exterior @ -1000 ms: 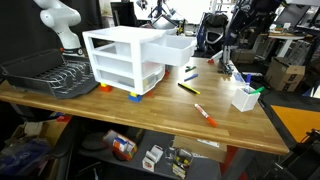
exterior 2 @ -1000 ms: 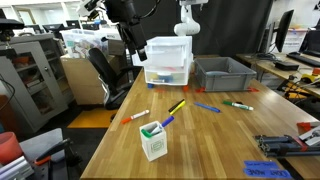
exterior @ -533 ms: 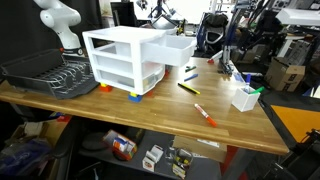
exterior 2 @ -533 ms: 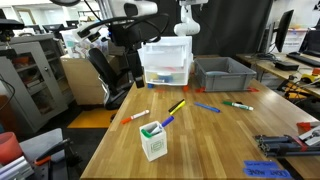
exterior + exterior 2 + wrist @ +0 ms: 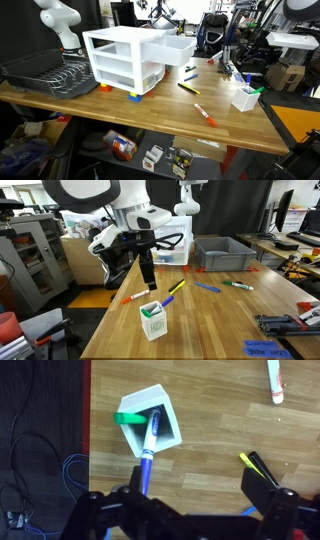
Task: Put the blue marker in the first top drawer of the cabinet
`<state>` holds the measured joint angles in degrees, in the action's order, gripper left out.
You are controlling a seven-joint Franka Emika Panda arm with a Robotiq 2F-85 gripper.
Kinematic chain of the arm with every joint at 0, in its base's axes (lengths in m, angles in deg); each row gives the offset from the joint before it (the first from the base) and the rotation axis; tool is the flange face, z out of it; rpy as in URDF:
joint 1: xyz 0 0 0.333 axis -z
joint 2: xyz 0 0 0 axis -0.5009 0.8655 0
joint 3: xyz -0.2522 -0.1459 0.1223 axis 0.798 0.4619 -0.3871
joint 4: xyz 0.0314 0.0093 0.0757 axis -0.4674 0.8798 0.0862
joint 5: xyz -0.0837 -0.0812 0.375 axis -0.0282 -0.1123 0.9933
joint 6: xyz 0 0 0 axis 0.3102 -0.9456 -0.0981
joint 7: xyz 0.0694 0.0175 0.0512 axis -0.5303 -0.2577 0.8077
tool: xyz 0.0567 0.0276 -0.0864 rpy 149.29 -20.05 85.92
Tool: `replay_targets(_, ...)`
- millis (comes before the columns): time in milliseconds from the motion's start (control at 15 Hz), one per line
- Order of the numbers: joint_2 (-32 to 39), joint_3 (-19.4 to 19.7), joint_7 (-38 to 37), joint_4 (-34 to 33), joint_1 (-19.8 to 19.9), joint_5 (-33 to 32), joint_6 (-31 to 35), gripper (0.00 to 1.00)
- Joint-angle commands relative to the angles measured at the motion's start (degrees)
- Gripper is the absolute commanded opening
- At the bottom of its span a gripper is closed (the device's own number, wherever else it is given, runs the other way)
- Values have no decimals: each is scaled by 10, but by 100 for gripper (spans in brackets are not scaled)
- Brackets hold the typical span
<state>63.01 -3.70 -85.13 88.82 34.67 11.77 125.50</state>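
Note:
The white three-drawer cabinet (image 5: 122,62) stands on the wooden table, also seen in an exterior view (image 5: 166,242). Its top drawer (image 5: 172,47) is pulled out. A blue marker (image 5: 148,455) leans out of a small white cup (image 5: 152,422) beside a green marker (image 5: 128,418); the cup shows in both exterior views (image 5: 243,99) (image 5: 152,321). Another blue marker (image 5: 207,287) lies flat on the table. My gripper (image 5: 205,510) (image 5: 150,282) is open and empty, hovering above the table just beside the cup.
A black wire dish rack (image 5: 45,72) sits next to the cabinet. A grey bin (image 5: 225,252) stands by the cabinet. A yellow-black marker (image 5: 258,468), a red-white marker (image 5: 274,380) and a green marker (image 5: 238,284) lie on the table.
The arm has swung away from the cabinet's open drawer and come down over the table near the white cup. The objects have not moved.

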Motion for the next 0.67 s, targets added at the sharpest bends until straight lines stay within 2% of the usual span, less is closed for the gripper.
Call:
replay_targets(0, 41, 8, -32, -5, 8, -12, 49, 100)
replay_targets(467, 80, 43, -109, -13, -4, -79, 80, 100)
replay_targets(533, 81, 47, -118, -15, -6, -88, 80, 97)
replay_targets(600, 84, 49, -124, -16, -6, -92, 81, 81)
